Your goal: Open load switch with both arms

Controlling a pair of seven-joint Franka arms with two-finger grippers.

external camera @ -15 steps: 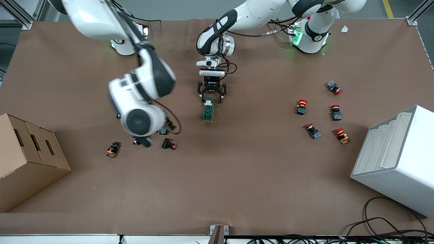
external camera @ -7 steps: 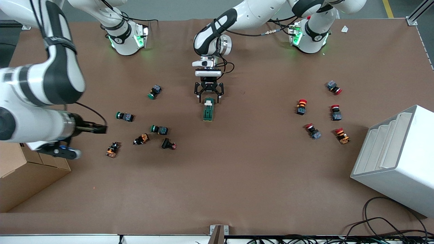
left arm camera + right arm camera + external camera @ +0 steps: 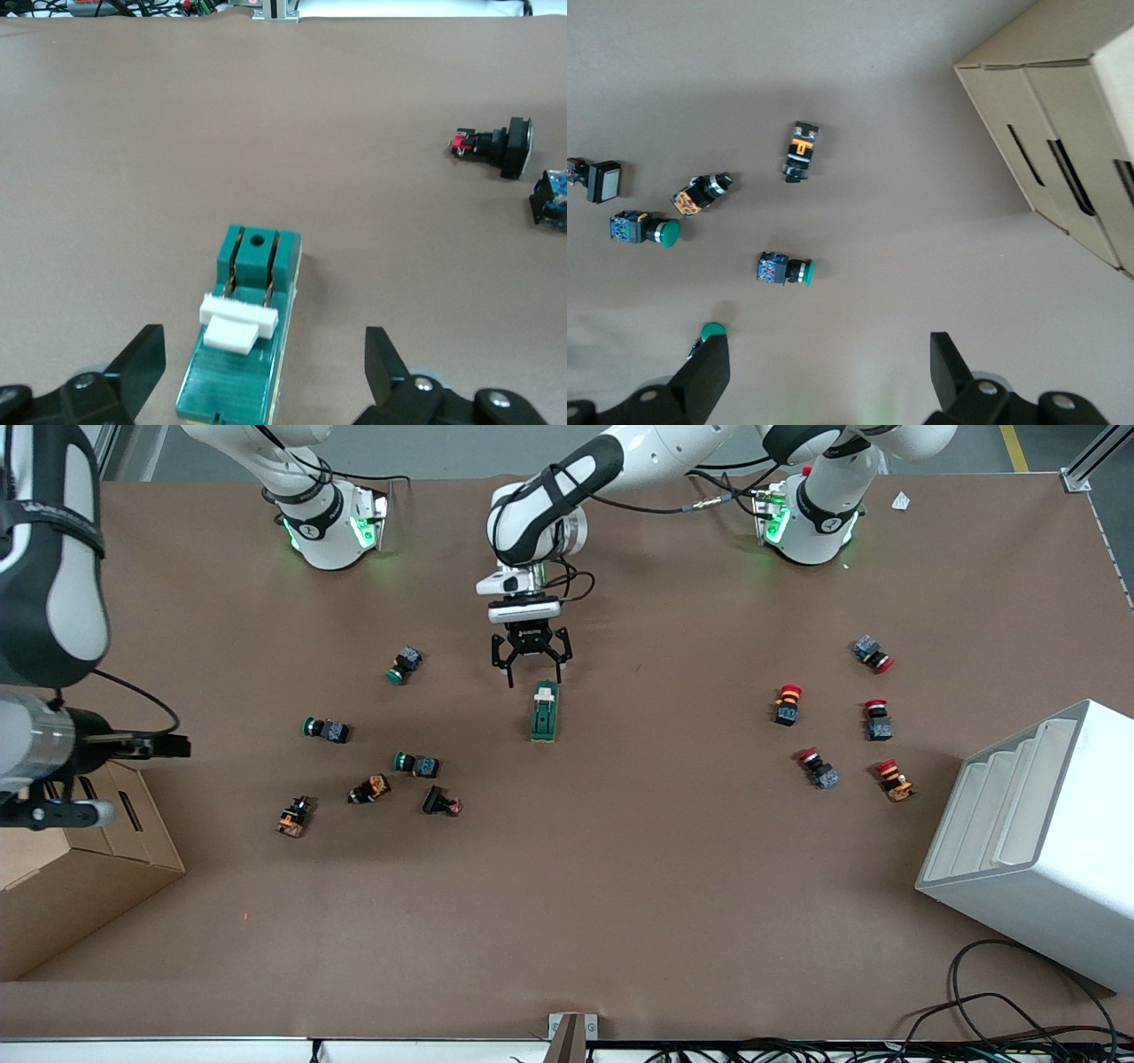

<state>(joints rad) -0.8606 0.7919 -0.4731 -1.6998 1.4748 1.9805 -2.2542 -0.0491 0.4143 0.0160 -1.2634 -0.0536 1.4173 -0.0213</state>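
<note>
Front view. Load switch (image 3: 545, 711) lies flat mid-table on the brown paper table cover (image 3: 620, 886), long axis running toward the camera, white toggle (image 3: 546, 691) at the end toward the robot bases. Left gripper (image 3: 530, 677) is over the table just off that toggle end, fingers spread, gripping nothing. Right gripper (image 3: 168, 745) is up over the right arm's end of the table, above the cardboard box (image 3: 53, 886); fingers look spread, empty. Risk: the switch is a small, light block on smooth paper. A push on the toggle by one arm alone would likely slide or tip it instead of flipping the lever; the right arm is well apart from it, so nothing braces the body.

Left wrist view. Body is hard glossy dark-green plastic, rectangular, with two slots and a round hole (image 3: 258, 240) at one end; the toggle is a matte white bar across the slots. Black fingertips (image 3: 142, 359) straddle the near end, wide apart. Risk: closing off-centre would catch a body edge and skew the block.

Right wrist view. Green-capped push buttons (image 3: 785, 269), an orange-marked one (image 3: 800, 150), and corrugated cardboard with slot cut-outs (image 3: 1072, 177). Fingers (image 3: 713, 365) apart. The load switch is not seen here. Risk: the scattered round-capped buttons roll easily if brushed on descent.
</note>
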